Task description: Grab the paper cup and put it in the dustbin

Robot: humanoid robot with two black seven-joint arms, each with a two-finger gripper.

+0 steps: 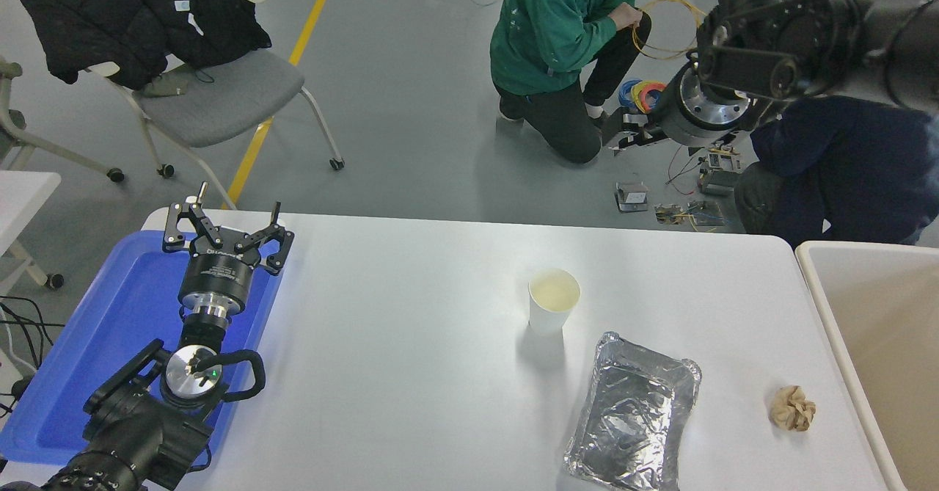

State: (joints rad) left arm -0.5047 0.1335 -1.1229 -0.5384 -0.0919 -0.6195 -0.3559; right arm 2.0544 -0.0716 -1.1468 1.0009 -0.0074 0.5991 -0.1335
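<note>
1. Right gripper hangs high beyond the table's far edge; its grip can't be told.
2. Paper cup stands upright well below it, nearer the camera.
3. Dustbin sits off to its right.
4. Left gripper, fingers spread, is parked over the blue tray.

We see a robotics lab or workshop: a grey painted floor with a yellow line, coils of coloured cable, small electronic parts, and a wheeled chair beside a white table.
</note>
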